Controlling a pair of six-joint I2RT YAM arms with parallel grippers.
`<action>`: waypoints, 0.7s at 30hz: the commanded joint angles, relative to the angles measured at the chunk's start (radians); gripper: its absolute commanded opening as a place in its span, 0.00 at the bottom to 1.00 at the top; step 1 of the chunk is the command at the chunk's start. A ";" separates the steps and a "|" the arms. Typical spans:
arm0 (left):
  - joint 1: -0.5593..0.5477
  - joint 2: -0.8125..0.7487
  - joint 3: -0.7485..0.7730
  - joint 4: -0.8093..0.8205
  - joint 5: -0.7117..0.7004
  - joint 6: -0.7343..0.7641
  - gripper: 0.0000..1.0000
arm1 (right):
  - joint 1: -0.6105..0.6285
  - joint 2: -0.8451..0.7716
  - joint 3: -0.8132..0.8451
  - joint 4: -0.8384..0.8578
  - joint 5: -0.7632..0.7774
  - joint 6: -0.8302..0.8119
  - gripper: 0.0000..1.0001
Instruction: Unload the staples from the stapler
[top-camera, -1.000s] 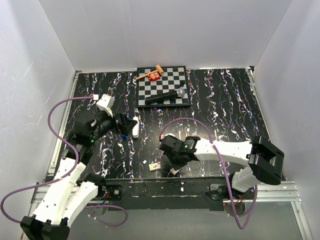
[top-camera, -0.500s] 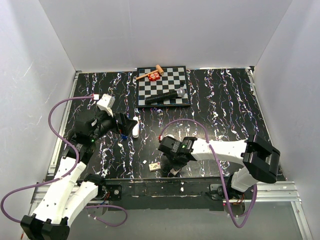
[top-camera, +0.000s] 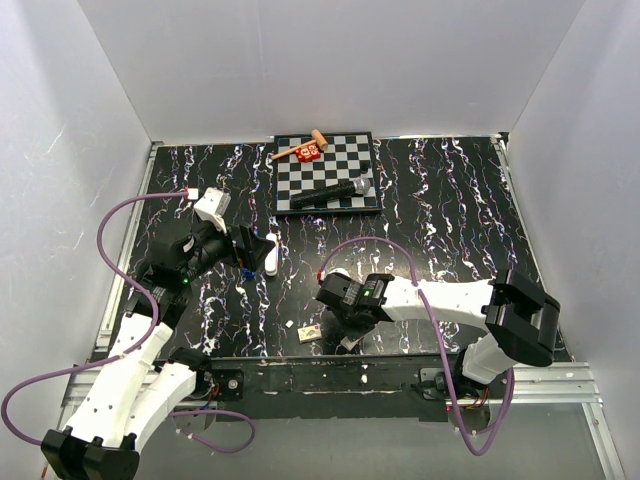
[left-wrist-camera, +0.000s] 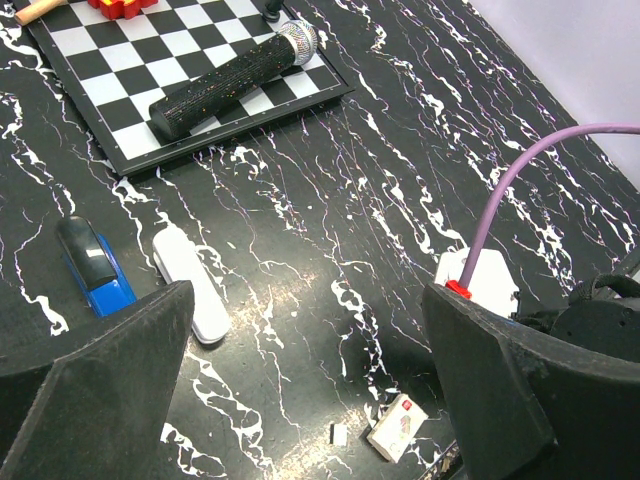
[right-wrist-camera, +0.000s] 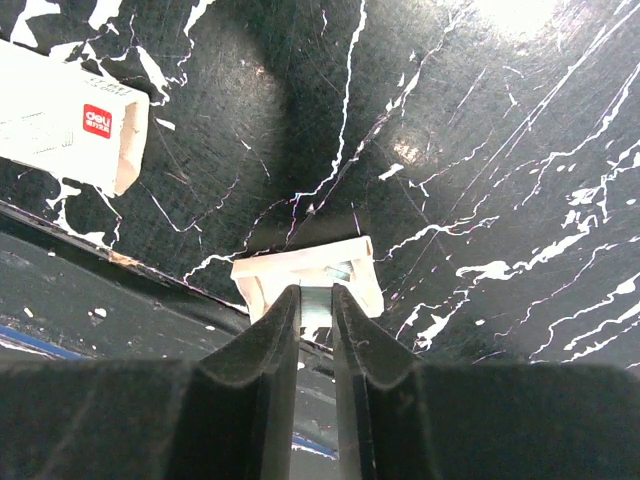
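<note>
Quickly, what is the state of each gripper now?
Left gripper: open, holding nothing.
Right gripper: nearly closed at a small white tray; grip cannot be told.

Blue stapler (left-wrist-camera: 95, 268), black end; white-veined black table (left-wrist-camera: 400, 180); checkered board (left-wrist-camera: 90, 80).

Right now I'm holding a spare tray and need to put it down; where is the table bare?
Widest bare stretch: the table right of the checkerboard, beyond the right arm. A smaller patch lies in the far-left corner. Crowded: around the stapler and slim white object by the left gripper, and the near edge with the small white box.
</note>
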 joint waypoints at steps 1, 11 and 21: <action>-0.003 -0.007 -0.004 -0.008 -0.006 0.001 0.98 | 0.007 0.003 0.023 0.000 0.025 0.009 0.26; -0.004 -0.011 -0.004 -0.008 -0.005 0.003 0.98 | 0.007 -0.020 0.032 -0.002 0.031 0.011 0.36; -0.003 -0.011 -0.006 -0.009 -0.006 0.001 0.98 | 0.008 -0.079 0.143 -0.063 0.076 -0.034 0.40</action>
